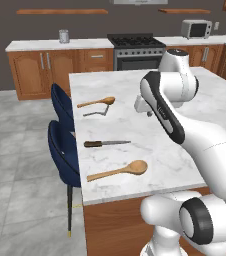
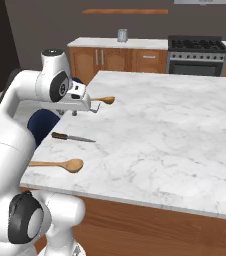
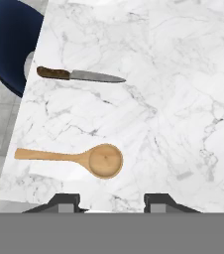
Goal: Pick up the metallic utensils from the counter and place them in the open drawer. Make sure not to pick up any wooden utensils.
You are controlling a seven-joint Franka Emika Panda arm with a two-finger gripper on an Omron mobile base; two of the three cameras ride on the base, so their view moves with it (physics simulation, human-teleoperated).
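Open end effector (image 3: 111,201) above knife (image 3: 79,75), spoon (image 3: 82,159)

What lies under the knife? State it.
The knife lies flat on bare white marble counter, nothing else beneath it. The strip directly under the blade is bare.

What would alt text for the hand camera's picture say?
Looking down on a white marble counter: a knife lies above a wooden spoon, apart. A blue chair sits off the counter's edge, and the open gripper shows at the bottom.
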